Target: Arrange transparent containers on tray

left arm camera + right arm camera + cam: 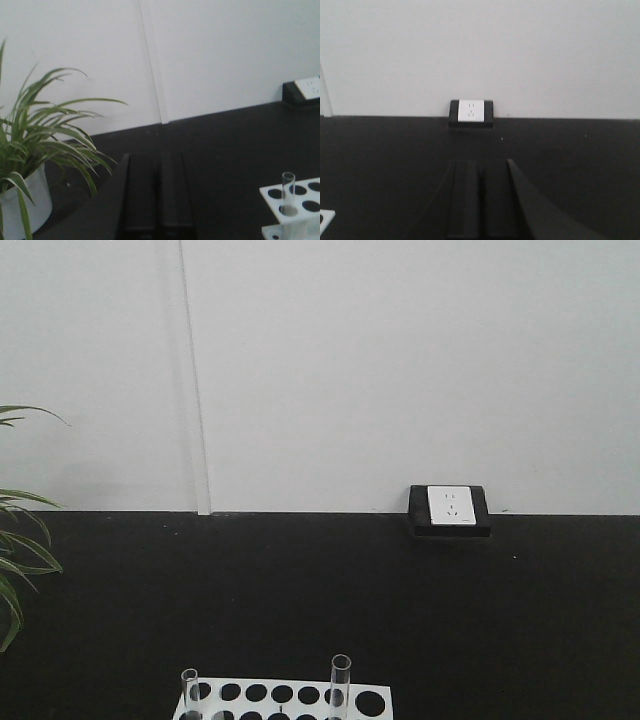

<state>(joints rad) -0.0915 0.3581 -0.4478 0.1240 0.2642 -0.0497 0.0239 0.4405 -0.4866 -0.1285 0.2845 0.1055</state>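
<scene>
Nearest, the left claw (156, 200) and right claw (481, 200) are each pressed together, pinching nothing. Beyond, the left test tube (189, 688) and right test tube (341, 680), slim clear glass with open rims, stand upright in a white rack (295, 707) on the black desk (420, 610); farthest, a potted plant (30, 200) and wall socket (449, 505).

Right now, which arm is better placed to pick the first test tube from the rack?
Probably the left. Its wrist view shows a test tube standing in the white rack, right of the left claw. The right wrist view catches only a rack corner, no tube.
</scene>
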